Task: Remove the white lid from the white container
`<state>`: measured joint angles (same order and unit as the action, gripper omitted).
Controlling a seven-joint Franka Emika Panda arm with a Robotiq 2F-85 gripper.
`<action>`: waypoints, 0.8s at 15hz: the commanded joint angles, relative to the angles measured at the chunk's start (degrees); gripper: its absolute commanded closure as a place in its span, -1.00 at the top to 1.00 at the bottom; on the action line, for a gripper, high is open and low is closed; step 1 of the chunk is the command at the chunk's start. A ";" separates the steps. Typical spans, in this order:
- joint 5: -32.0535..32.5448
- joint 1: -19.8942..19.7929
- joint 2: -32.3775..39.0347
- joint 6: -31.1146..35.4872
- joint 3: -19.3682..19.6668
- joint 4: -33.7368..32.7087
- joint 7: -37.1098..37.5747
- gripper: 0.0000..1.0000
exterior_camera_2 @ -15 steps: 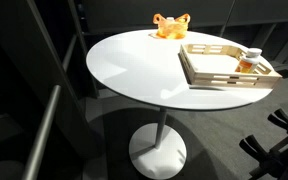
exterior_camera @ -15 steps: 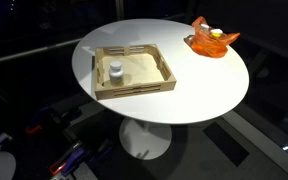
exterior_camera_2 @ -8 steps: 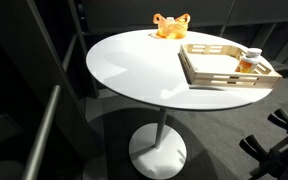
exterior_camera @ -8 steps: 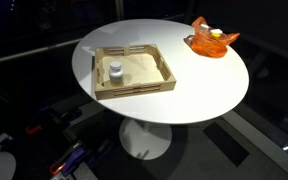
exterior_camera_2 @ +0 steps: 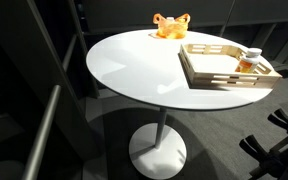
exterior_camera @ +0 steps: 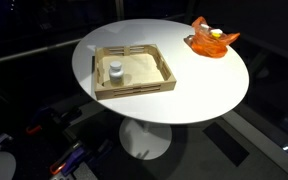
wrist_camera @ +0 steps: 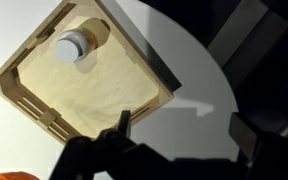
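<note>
The white container [exterior_camera: 115, 75] is a small jar standing upright in a corner of the wooden tray [exterior_camera: 154, 84], with the white lid [exterior_camera: 115, 66] sitting on top of it. Both show in the other exterior view too: the container [exterior_camera_2: 250, 64] and the lid [exterior_camera_2: 252, 53]. In the wrist view the lid [wrist_camera: 71, 46] is seen from above at the upper left and hides most of the jar. My gripper [wrist_camera: 184, 130] is open and empty, high above the bare tabletop just off the tray's corner, well away from the jar. The gripper does not show in the exterior views.
The tray lies on a round white pedestal table [exterior_camera: 194, 90]. An orange translucent plastic bag [exterior_camera: 212, 40] stands near the table's edge, away from the tray, and also shows in an exterior view [exterior_camera_2: 169, 26]. The floor and surroundings are dark.
</note>
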<state>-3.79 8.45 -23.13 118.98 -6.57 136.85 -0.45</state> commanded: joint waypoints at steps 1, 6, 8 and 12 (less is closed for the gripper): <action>1.76 -2.16 4.23 -2.05 0.09 -4.85 2.46 1.00; 2.63 -4.95 10.93 -1.56 1.29 -8.60 3.37 1.00; 3.24 -5.76 13.65 -1.08 1.72 -9.61 4.11 1.00; 3.99 -6.81 17.79 -1.27 2.81 -10.01 6.76 1.00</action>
<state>-1.38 2.17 -8.27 119.00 -4.29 128.88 3.07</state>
